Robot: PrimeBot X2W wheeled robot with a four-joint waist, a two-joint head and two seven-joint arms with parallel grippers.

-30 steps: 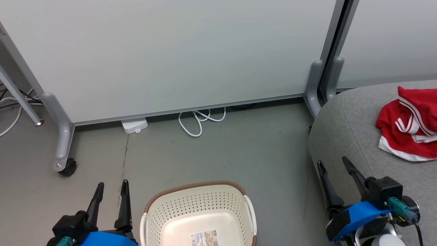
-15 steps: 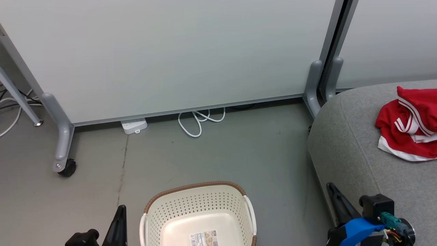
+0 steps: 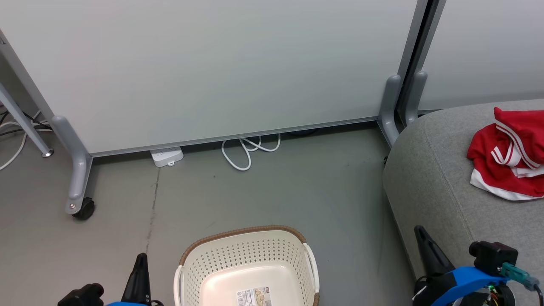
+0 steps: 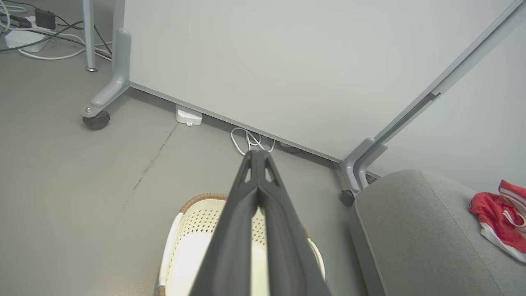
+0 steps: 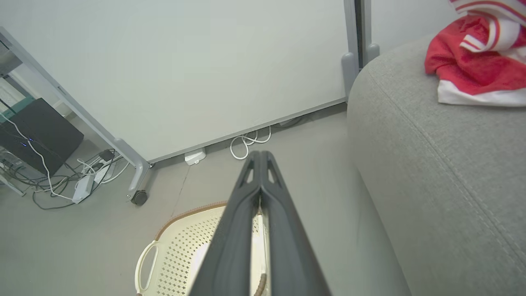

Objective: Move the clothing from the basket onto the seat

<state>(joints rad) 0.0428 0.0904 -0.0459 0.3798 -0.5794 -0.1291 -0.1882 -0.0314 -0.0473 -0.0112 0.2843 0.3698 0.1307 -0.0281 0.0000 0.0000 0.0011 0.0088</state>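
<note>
The cream basket (image 3: 242, 233) stands on the floor at the bottom middle, holding nothing but a label on its bottom. One red garment lies bunched on the grey seat (image 3: 433, 178) at the right, white hem and stripes showing. My left gripper (image 3: 140, 259) is low at the basket's left, shut and holding nothing; in its wrist view the fingers (image 4: 246, 213) meet above the basket (image 4: 201, 197). My right gripper (image 3: 420, 231) sits by the seat's front edge, its fingers (image 5: 242, 213) pressed together, well short of the garment (image 5: 472, 61).
White partition panels on grey feet close the back, with a caster (image 3: 83, 208) at the left. A white cable loop (image 3: 248, 153) and a power strip (image 3: 168, 156) lie at the panel's base. A black box (image 5: 37, 135) and cables sit off to the left.
Both grippers went from open to shut and dropped toward the bottom edge of the head view. Basket and garment have not moved.
</note>
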